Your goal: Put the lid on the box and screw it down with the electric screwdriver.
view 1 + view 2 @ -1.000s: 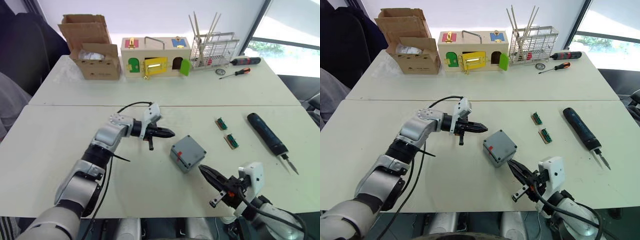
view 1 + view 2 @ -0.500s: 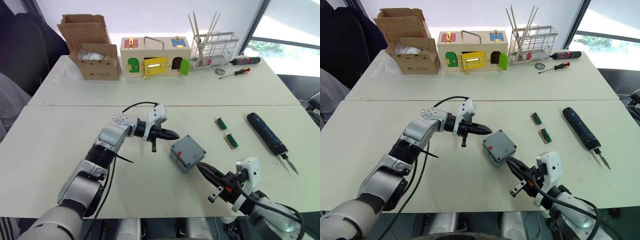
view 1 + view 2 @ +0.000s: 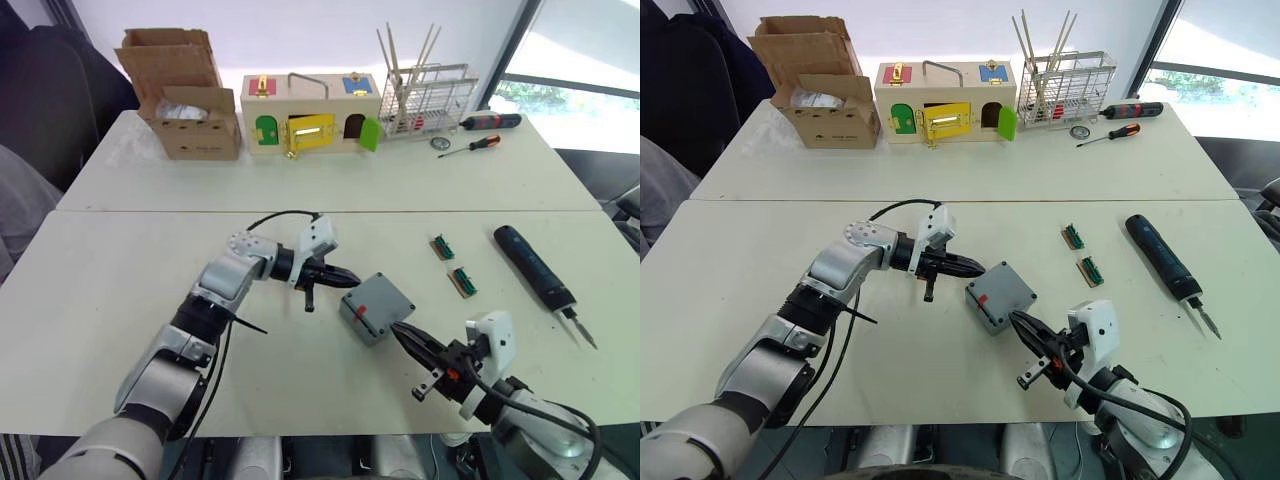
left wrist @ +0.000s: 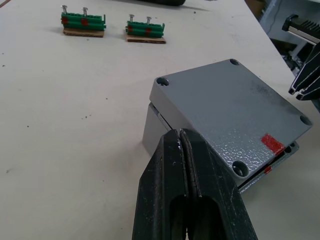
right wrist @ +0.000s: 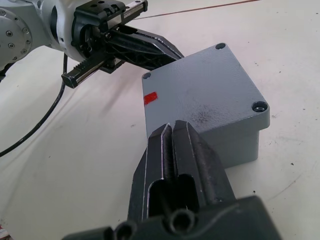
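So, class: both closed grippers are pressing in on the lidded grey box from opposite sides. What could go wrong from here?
The lid sits slightly askew on the box, so pushes from the left gripper and right gripper might slide it off. The loose box could also skid or twist. The electric screwdriver lies apart, ungrasped.

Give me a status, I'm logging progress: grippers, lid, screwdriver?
Left gripper and right gripper shut, tips at opposite sides of the lid. Lid on the box, slightly askew. Electric screwdriver untouched on the table. Nothing in the way.
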`<action>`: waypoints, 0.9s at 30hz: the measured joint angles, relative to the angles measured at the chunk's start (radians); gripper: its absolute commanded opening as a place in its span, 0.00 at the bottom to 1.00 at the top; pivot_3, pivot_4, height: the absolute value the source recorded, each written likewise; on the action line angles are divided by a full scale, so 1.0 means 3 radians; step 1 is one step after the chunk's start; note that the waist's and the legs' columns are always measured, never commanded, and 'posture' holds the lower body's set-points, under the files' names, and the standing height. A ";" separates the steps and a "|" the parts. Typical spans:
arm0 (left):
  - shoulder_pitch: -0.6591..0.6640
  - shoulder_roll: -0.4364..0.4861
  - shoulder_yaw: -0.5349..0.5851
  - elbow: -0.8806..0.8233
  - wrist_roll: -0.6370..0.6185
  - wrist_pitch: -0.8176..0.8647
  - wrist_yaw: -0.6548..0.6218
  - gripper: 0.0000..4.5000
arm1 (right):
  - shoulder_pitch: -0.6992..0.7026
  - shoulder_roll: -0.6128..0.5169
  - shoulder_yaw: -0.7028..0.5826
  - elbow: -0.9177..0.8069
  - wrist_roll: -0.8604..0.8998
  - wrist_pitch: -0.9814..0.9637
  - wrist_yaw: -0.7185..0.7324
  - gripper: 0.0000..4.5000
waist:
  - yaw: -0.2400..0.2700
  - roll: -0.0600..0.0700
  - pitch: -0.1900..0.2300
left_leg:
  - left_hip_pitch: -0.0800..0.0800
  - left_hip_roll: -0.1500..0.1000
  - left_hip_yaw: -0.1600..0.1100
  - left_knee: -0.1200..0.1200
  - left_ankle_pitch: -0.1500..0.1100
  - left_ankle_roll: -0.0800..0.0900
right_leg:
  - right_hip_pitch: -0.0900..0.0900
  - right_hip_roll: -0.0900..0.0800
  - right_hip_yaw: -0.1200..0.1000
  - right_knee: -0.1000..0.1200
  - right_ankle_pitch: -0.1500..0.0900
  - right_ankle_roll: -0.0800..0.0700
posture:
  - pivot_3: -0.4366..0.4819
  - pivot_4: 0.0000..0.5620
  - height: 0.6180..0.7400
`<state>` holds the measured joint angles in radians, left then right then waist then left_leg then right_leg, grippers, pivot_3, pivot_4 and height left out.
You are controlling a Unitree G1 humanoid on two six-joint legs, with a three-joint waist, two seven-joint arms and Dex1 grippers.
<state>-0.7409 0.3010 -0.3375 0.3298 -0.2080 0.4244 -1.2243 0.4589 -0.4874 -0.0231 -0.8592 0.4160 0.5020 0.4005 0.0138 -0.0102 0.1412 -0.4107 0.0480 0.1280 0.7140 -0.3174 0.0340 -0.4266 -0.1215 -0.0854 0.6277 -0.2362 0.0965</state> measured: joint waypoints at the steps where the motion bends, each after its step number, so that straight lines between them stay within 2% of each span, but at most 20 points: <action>1: 0.0000 0.0000 0.0000 0.0005 0.0008 -0.0004 0.0019 0.00 | -0.0002 0.0015 -0.0026 0.0000 0.0009 0.0009 -0.0016 0.02 | 0.0001 0.0000 0.0000 | 0.0000 0.0000 0.0000 0.0000 0.0000 0.0000 | 0.0000 0.0000 0.0000 0.0000 0.0000 0.0000 | 0.48 0.27 0.90; 9: -0.0005 0.0010 0.0023 0.0103 0.0012 -0.0063 0.0077 0.00 | -0.0071 0.0104 -0.0430 -0.0001 0.0196 0.0013 -0.0126 0.02 | -0.0004 -0.0004 0.0004 | 0.0000 0.0000 0.0000 -0.0002 -0.0001 0.0002 | 0.0000 0.0000 0.0000 -0.0002 0.0000 0.0000 | 0.48 0.27 0.90; 27: 0.0023 0.0083 0.0041 -0.0036 -0.0003 -0.0008 0.0106 0.00 | -0.0075 0.0104 -0.0431 0.0466 -0.0141 -0.0200 -0.0075 0.02 | -0.0003 -0.0001 0.0013 | -0.0001 0.0001 0.0001 -0.0003 -0.0002 0.0002 | -0.0001 0.0000 0.0000 -0.0002 0.0000 0.0000 | 0.48 0.27 0.90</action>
<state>-0.7340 0.3258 -0.3254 0.3192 -0.2089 0.4220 -1.1926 0.4366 -0.4563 -0.1524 -0.7193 0.3738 0.4419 0.3781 0.0129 -0.0107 0.1449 -0.4109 0.0482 0.1282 0.7132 -0.3178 0.0347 -0.4270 -0.1215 -0.0854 0.6270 -0.2362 0.0965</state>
